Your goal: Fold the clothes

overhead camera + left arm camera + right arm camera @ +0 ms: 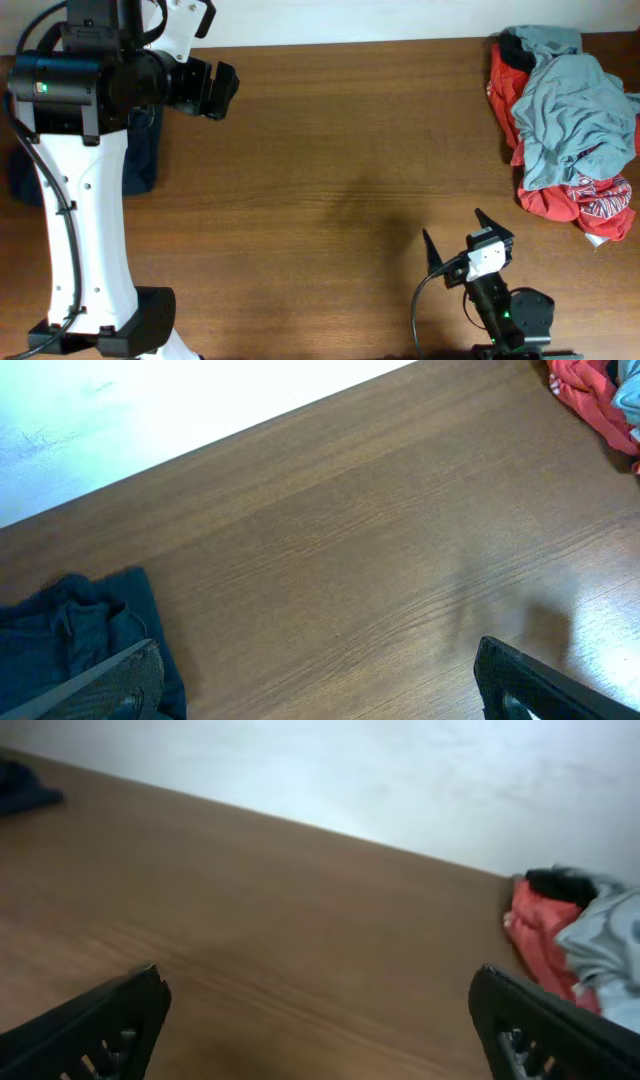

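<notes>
The clothes lie in two places. A dark navy garment [142, 150] is bunched at the table's left edge, partly hidden under my left arm; in the left wrist view it lies at the lower left [70, 630]. At the far right, a pale grey-blue garment [575, 100] is heaped over a red, white-printed one [590, 200]. My left gripper [222, 92] hangs open over bare wood just right of the navy garment, its fingers wide apart [320, 695]. My right gripper [452, 224] stands open near the front edge, left of the heap, with nothing between its fingers [320, 1015].
The brown wooden table [340, 150] stretches between the two piles. A white wall runs along its far edge [350, 780]. My left arm's white body [85, 230] covers the table's left side. The right arm's base [510, 315] sits at the front edge.
</notes>
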{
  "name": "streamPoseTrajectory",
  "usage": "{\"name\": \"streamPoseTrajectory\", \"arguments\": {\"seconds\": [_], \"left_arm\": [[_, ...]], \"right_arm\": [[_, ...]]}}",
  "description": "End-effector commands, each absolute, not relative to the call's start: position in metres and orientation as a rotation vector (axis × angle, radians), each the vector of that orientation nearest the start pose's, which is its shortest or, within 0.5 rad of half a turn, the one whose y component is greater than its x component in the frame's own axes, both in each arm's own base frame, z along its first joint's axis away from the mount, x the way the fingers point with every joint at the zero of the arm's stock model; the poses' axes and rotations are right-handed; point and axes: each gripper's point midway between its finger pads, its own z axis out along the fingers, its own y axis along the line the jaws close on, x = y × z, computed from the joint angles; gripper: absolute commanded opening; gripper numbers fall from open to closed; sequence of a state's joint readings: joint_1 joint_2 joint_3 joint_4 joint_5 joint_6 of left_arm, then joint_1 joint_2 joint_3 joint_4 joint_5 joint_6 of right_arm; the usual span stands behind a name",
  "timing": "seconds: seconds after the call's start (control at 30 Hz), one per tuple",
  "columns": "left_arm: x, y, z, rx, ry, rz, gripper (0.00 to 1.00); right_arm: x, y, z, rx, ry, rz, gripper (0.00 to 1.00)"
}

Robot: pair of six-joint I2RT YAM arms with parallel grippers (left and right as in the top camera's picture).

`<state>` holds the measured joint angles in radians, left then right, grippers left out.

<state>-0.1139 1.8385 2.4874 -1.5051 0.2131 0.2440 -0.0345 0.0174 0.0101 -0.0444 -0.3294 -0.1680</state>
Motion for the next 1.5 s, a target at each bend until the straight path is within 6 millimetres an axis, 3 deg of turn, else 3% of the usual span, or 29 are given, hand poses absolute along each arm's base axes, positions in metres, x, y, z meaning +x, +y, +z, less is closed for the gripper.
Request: {"name": "streamPoseTrajectory", "arguments": {"seconds": [0.0, 1.2, 1.33, 1.47], "left_arm": [[0.399, -0.085, 0.385, 0.547, 2.336, -0.201, 0.99], [0.399, -0.084, 0.385, 0.547, 2.336, -0.2, 0.99], [0.396, -0.071, 0.384, 0.52, 2.36, -0.11, 0.99], [0.395, -0.067, 0.398, 0.503, 2.308, -0.073, 0.99]], "right_arm": [[0.24, 0.044, 0.162, -0.34, 1.586, 0.097, 0.99], [0.241, 0.04, 0.162, -0.322, 1.59, 0.076, 0.99], [0.241, 0.04, 0.162, -0.322, 1.59, 0.077, 0.99], [0.241, 0.04, 0.162, -0.322, 1.59, 0.076, 0.98]]}}
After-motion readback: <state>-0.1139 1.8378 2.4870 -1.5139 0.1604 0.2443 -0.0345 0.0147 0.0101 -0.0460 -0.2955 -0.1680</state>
